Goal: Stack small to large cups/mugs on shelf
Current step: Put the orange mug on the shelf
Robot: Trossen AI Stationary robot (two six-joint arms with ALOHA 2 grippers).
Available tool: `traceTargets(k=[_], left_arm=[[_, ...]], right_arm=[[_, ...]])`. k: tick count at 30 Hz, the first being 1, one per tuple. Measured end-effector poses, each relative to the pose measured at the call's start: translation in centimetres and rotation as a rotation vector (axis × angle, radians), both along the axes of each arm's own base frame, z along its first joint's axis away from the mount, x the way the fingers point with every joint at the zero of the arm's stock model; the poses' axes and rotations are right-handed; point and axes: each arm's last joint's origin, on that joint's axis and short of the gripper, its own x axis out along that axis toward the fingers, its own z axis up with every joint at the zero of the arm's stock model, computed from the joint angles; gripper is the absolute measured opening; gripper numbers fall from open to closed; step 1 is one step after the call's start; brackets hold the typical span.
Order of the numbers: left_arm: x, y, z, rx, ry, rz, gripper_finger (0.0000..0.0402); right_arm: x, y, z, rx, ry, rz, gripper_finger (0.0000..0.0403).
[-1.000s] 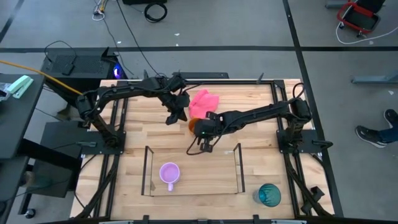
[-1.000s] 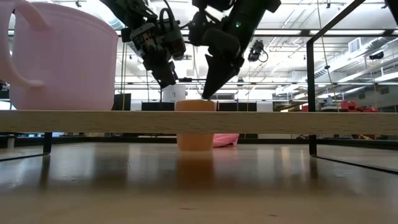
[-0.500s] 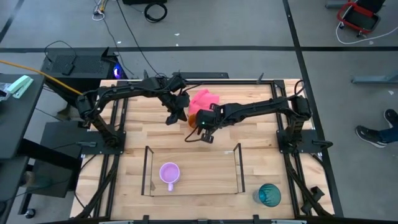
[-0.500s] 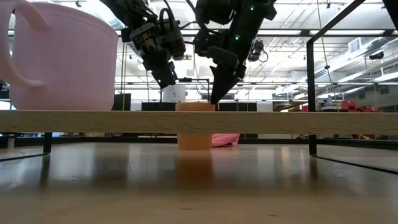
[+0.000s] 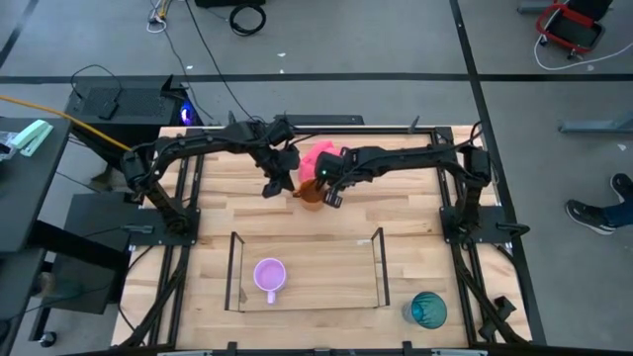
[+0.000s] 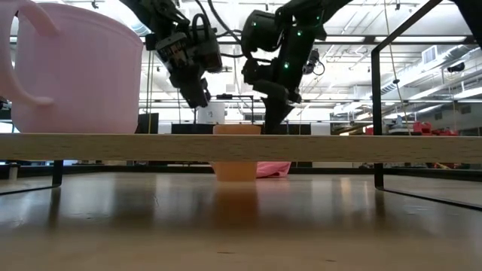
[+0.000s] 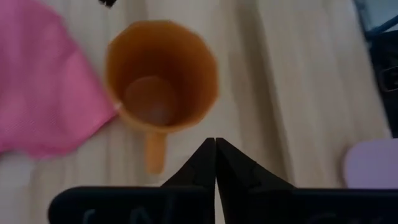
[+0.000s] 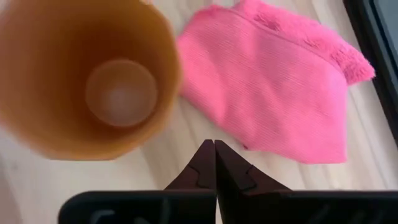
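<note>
1. Teal cup (image 5: pixel 428 310): upright on the tabletop (image 5: pixel 410 262) at the near right corner, outside the shelf, just beside the shelf's right end.
2. Shelf (image 5: pixel 326 282): lies along the near edge of the table. Lilac mug (image 5: pixel 269 275) stands upright inside it, left of centre, handle toward the near edge. In the low view the lilac mug (image 6: pixel 71 71) sits on the shelf's wooden base (image 6: pixel 301 147), close to the camera.
3. Orange mug (image 5: pixel 311 196): upright on the tabletop beyond the shelf, about mid-table, open end up and empty. Low view shows the orange mug (image 6: pixel 237 153) standing behind the shelf board. Handle is visible in the left wrist view (image 7: pixel 160 98).
4. Right gripper (image 5: pixel 331 195): hovers just beside the orange mug on its right side, not holding it. Jaws clenched together, tips meeting, nothing between them (image 8: pixel 214 163).
5. Left gripper (image 5: pixel 273 187): hovers just left of the orange mug, apart from it. Jaws likewise pressed shut on nothing (image 7: pixel 216 163).
6. Pink cloth (image 5: pixel 318 158): crumpled on the tabletop just beyond the orange mug; in the left wrist view its edge touches the mug.
</note>
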Motion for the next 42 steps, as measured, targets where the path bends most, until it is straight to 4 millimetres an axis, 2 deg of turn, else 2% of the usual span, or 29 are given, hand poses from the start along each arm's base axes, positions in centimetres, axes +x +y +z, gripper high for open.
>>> traceTargets(k=[6,9,16,22,29,34,42], left_arm=[[-0.1,0.4,-0.1,0.102,0.048,0.045,0.003],[-0.2,1.0,-0.4,0.117,0.063,0.066,0.0025],[-0.4,3.0,-2.4,0.097,0.119,0.109,0.0011],[0.0,3.7,-4.2,0.07,0.164,0.117,0.0023],[1.2,2.3,-5.2,0.064,0.18,0.068,0.002],[1.9,0.9,-5.3,0.058,0.184,0.041,0.0012],[2.9,-1.6,-5.3,0.041,0.197,0.009,0.0022]], right_arm=[[-0.2,-1.0,0.1,-0.004,0.003,-0.016,0.0],[-0.1,-0.1,0.0,0.001,0.024,0.007,0.0],[0.1,3.0,-0.1,0.006,0.051,0.09,0.0],[0.3,3.9,0.0,0.008,0.048,0.108,0.0],[0.3,3.9,0.0,0.007,0.046,0.107,0.0],[0.3,3.8,0.0,0.007,0.047,0.106,0.0],[0.1,3.9,0.0,0.016,0.063,0.09,0.0]])
